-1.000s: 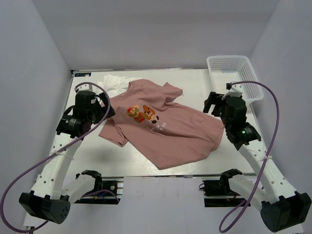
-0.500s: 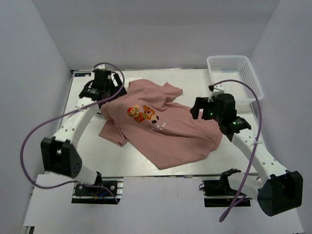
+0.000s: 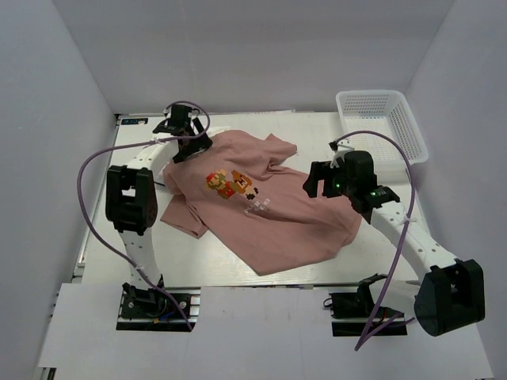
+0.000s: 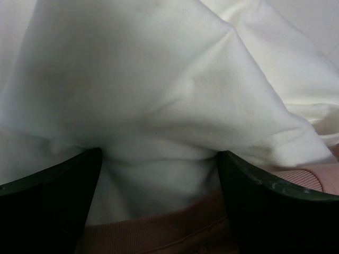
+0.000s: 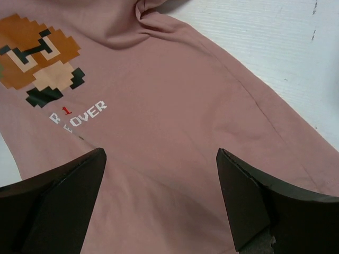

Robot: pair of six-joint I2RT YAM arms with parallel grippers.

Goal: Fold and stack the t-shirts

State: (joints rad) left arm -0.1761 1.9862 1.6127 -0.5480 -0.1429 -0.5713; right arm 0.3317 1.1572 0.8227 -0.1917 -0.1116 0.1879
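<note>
A dusty-pink t-shirt (image 3: 269,210) with a pixel-art print (image 3: 230,184) lies spread and wrinkled across the middle of the table. White folded t-shirts (image 3: 176,131) lie at the back left, partly under its collar. My left gripper (image 3: 188,145) is open at the collar. In the left wrist view its fingers (image 4: 47,203) straddle white t-shirt fabric (image 4: 159,79) with the pink collar rib (image 4: 159,235) just below. My right gripper (image 3: 315,180) is open above the shirt's right side. The right wrist view shows pink cloth (image 5: 169,121) between its wide jaws and the print off to the upper left.
A white mesh basket (image 3: 380,123) stands at the back right corner. Bare table (image 3: 372,245) shows to the right of the shirt, and more (image 3: 139,245) to the left and in front of it. Grey walls close in on three sides.
My left arm has swung from the table's left side to the far back, ending at the shirt collar. My right gripper has moved left over the shirt.
</note>
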